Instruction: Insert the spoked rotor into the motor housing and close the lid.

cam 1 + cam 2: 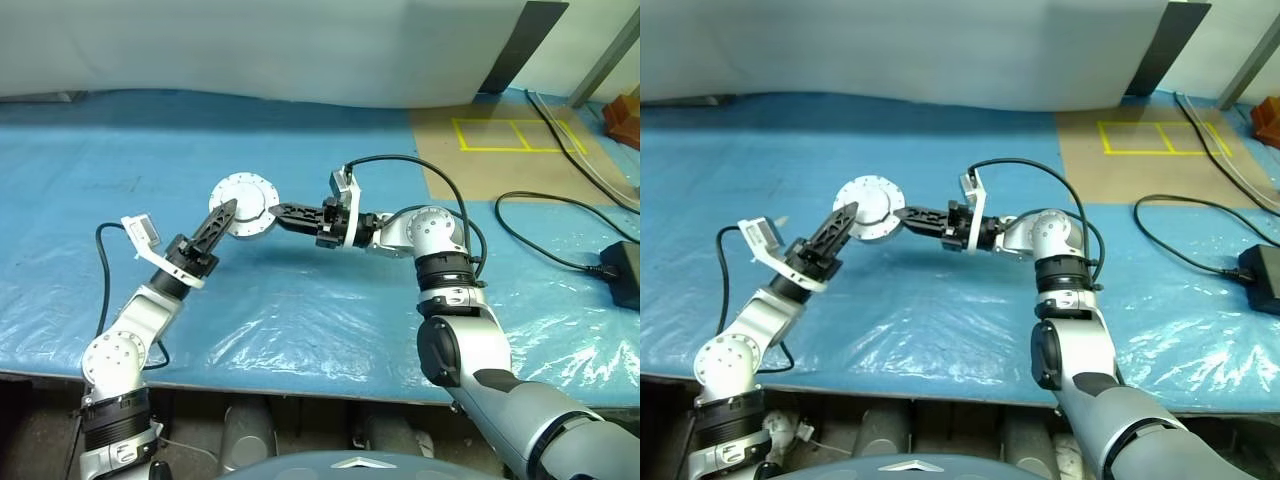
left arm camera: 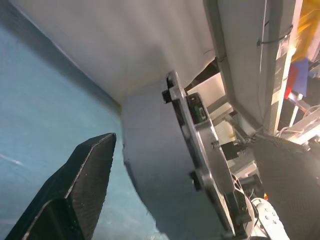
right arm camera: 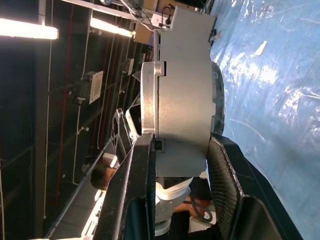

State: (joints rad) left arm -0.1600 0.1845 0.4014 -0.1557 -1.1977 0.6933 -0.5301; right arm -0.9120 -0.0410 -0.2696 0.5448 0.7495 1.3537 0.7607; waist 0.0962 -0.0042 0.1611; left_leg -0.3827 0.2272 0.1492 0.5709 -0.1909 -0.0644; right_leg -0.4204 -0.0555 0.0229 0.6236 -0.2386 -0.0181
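Your right end effector (image 1: 285, 214) clamps the motor housing (image 1: 243, 205) mid-frame above the surface (image 1: 300, 300); left end effector (image 1: 224, 216) spread beside it. Lid seating unclear.

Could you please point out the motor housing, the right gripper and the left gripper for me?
motor housing (image 1: 243, 205): left eye view, flat round face.
right gripper (image 1: 285, 215): left eye view, fingertips.
left gripper (image 1: 224, 215): left eye view, fingertips.

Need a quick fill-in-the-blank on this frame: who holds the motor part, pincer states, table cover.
1. The round silver motor housing is clamped in the ____ pincer.
2. The left pincer, beside the housing, is ____.
3. The housing is held ____ the table, not resting on it.
4. The table is covered with a ____ plastic sheet.

Missing words: right; open; above; blue
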